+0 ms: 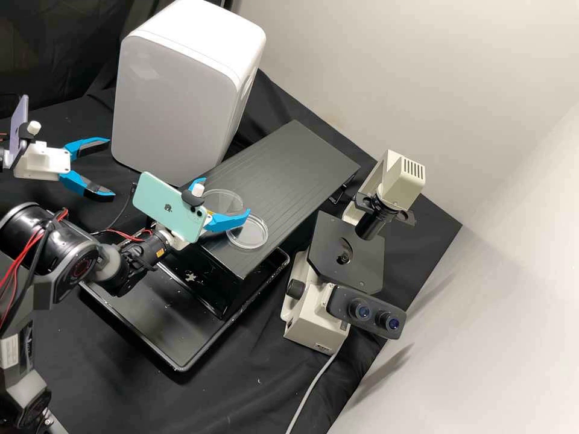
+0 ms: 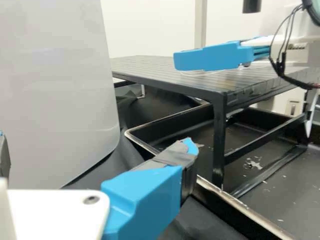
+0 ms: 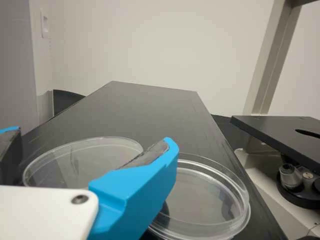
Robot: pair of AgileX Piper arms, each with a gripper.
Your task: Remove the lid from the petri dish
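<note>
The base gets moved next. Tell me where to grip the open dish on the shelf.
Pinch the open dish across its rim, opposite edges, from straight above: it lies flat on the shelf, walls low, and the lid crowds one side.

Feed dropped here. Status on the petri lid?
Right gripper shut on lid, off the dish. Left gripper open beside white appliance. Nothing blocking.
</note>
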